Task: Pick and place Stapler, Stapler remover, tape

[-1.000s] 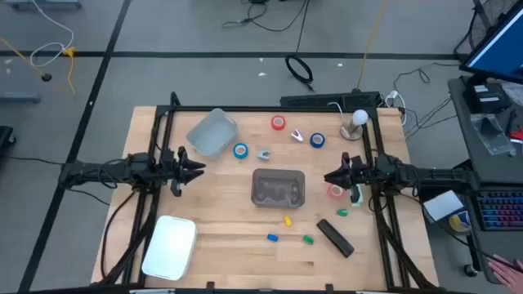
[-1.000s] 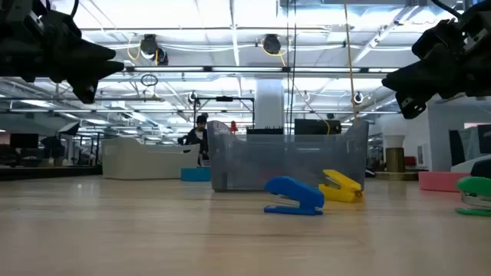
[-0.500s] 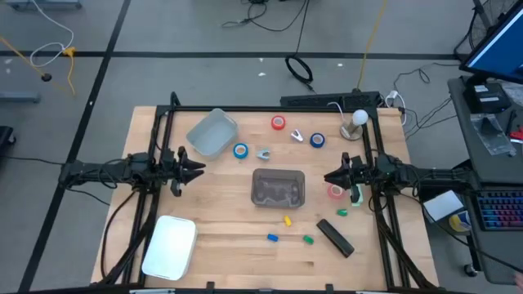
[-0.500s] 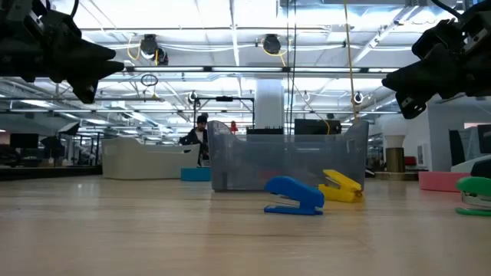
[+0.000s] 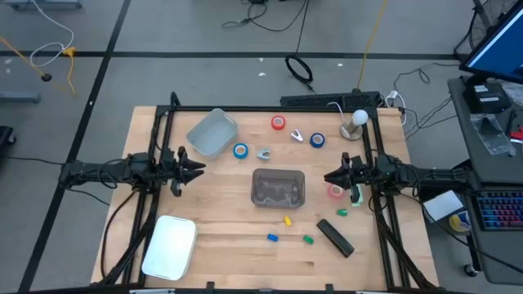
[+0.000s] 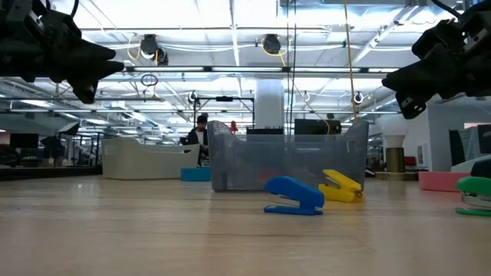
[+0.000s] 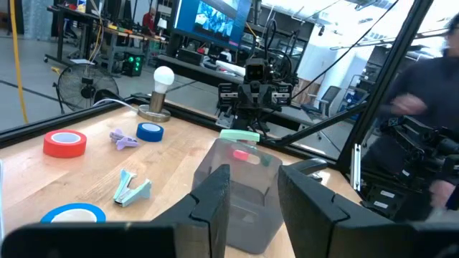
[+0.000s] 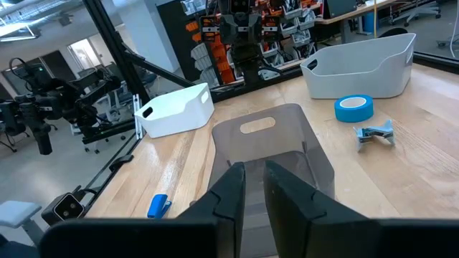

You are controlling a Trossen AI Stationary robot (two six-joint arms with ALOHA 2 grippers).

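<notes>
Tabletop's black stapler lies diagonally, near-right.

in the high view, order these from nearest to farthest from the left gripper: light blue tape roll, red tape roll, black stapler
From the left gripper:
1. Light blue tape roll, just beyond the fingers, toward the table's middle.
2. Red tape roll, farther along the back edge.
3. Black stapler, across the table, front right.
</notes>
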